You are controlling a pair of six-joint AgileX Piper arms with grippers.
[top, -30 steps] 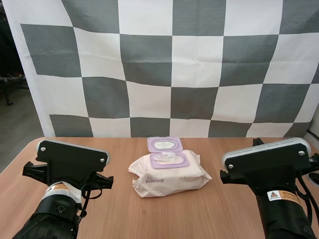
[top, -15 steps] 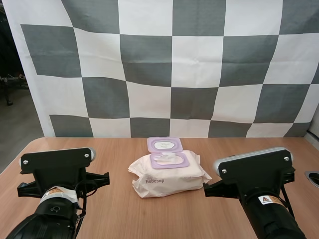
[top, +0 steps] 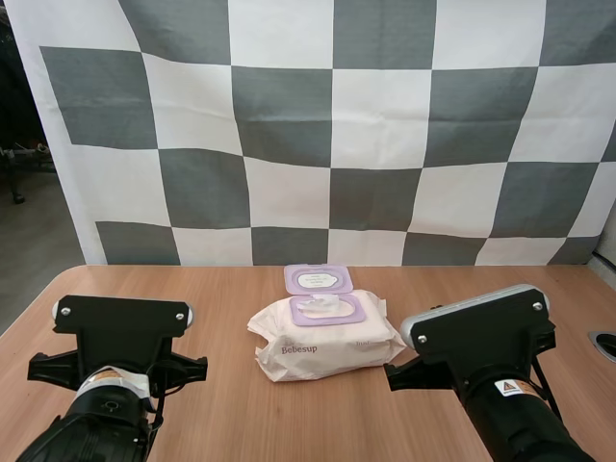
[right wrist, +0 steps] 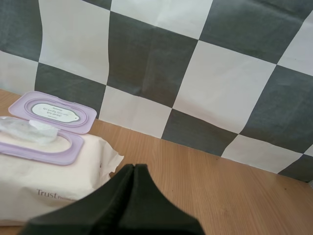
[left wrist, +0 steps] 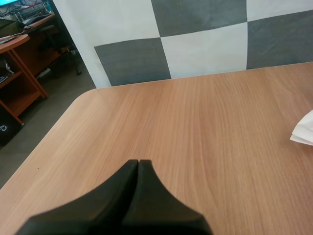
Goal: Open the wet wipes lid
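The pack of wet wipes [top: 327,339] lies flat on the wooden surface [top: 241,414]. Its purple lid [top: 319,279] is already open, flipped back flat behind the pack's opening. A white wipe [top: 322,306] pokes up out of that opening. The left tool [left wrist: 138,162] hangs over bare surface to the left of the pack, well apart from it. Its two fingers are pressed together into one dark wedge, holding nothing. The right tool [right wrist: 134,167] sits near the pack's right end, above the surface. Its fingers are likewise closed tight on nothing.
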